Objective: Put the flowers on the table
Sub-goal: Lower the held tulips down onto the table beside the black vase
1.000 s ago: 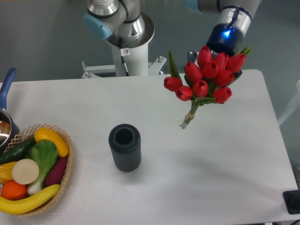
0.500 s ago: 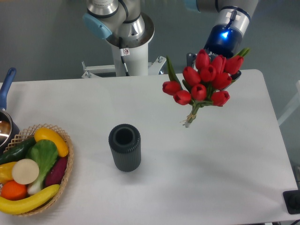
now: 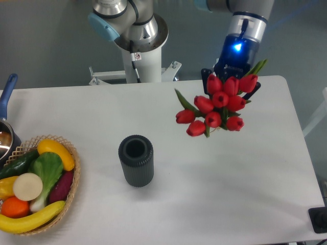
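A bunch of red tulips, the flowers (image 3: 217,104), hangs in the air over the back right part of the white table (image 3: 153,109). The blooms face the camera and hide the stems; a green leaf sticks out to the left. My gripper (image 3: 231,81) is right behind the bunch, below the blue-lit wrist, and is shut on the flowers. Its dark fingers (image 3: 206,73) only peek out beside the blooms.
A ribbed dark grey vase (image 3: 136,160) stands upright, open and with nothing in it, left of the flowers. A wicker basket (image 3: 73,176) of fruit and vegetables sits at the front left. A pot with a blue handle (image 3: 6,99) is at the left edge.
The bunch has tipped so the blooms face the camera, and the tied stem end that pointed down-left is now hidden. The wrist has shifted slightly left.
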Robot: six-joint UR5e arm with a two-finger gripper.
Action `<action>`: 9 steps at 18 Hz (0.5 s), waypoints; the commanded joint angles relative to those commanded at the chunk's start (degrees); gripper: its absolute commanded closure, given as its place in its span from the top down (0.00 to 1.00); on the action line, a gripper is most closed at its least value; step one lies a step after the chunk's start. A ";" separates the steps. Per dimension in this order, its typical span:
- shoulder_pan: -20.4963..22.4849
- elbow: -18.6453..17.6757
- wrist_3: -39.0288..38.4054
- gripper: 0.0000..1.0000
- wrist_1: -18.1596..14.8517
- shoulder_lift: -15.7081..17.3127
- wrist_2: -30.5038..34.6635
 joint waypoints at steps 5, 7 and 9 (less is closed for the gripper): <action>-3.78 -0.79 1.58 0.37 -1.23 0.35 14.85; -4.31 -1.58 4.47 0.37 -2.10 -0.26 19.26; -4.31 -1.84 6.50 0.37 -3.25 -2.01 20.94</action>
